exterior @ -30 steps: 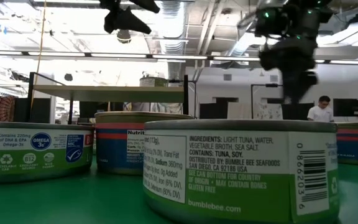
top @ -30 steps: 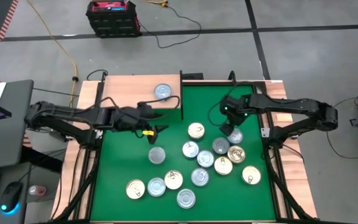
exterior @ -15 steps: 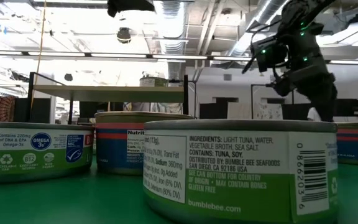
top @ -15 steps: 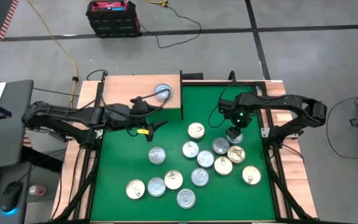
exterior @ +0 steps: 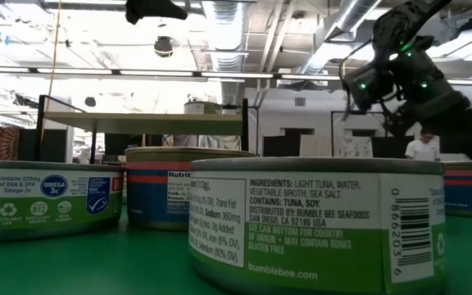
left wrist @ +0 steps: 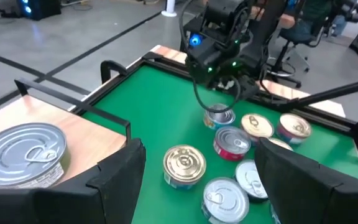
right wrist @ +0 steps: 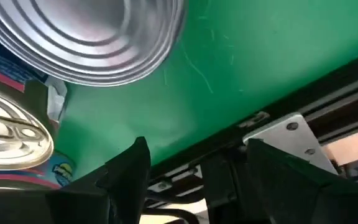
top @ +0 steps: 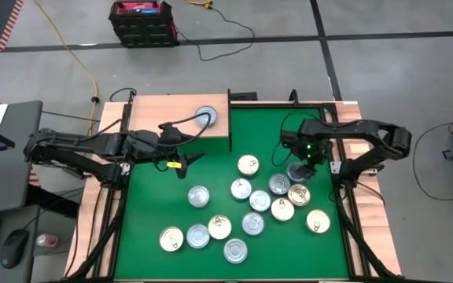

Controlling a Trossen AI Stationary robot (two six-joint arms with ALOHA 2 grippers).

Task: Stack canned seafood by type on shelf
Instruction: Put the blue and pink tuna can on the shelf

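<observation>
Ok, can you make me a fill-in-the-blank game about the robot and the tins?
1. The shelf has ____ tin on it.
2. The mat under the other tins is ____.
3. The left gripper is open and holds ____.
4. The right gripper hangs over the tins near the mat's ____ edge.

Missing words: one; green; nothing; right

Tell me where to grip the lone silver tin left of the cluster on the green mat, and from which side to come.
Grip the lone silver tin across its round side wall, coming straight down from above. It lies flat, lid up, with bare green mat all around it, so jaws fit either side. The left gripper looks nearest.
</observation>
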